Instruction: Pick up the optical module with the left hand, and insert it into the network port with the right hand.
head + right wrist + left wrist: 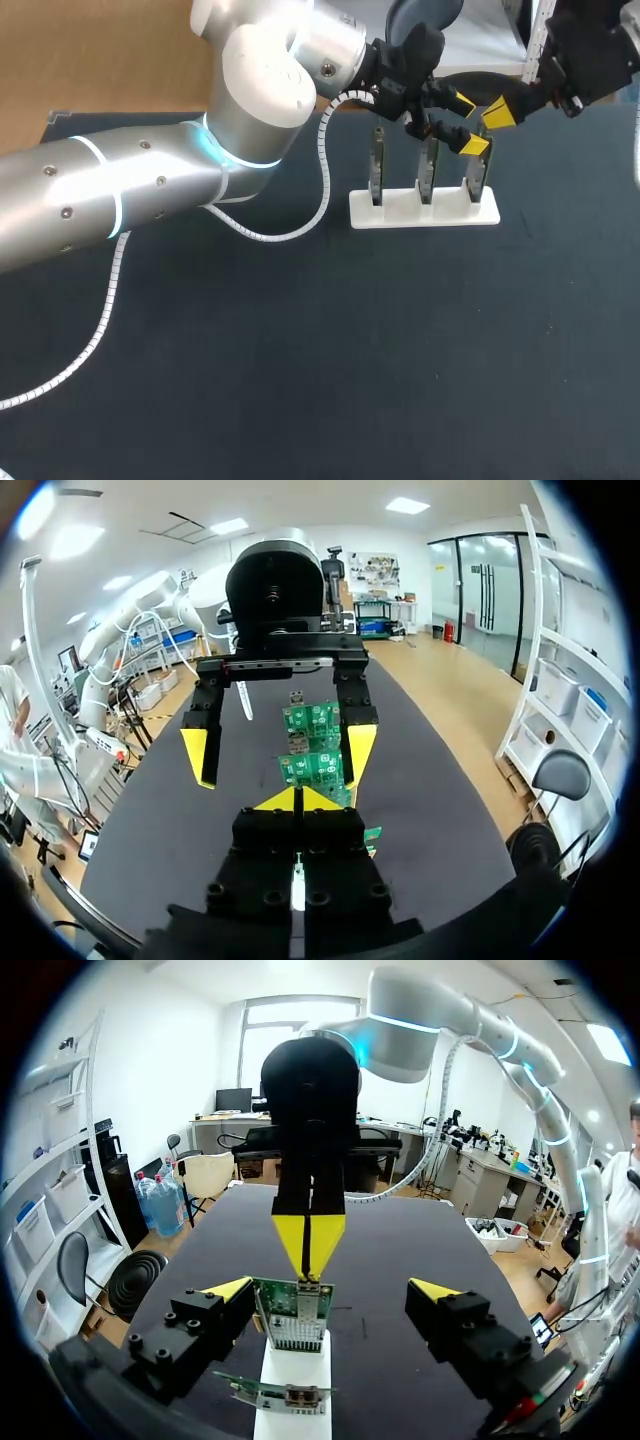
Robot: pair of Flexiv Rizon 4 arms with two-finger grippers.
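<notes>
My right gripper (299, 798) hangs over the end of the white stand (398, 212) on my right. Its yellow tips are pinched together on the small grey module (311, 1287), which sits at the top edge of the end board (293, 1326) standing upright in the stand. My left gripper (330, 1290) is at that same end of the stand, fingers spread wide, one on each side of the board, holding nothing.
</notes>
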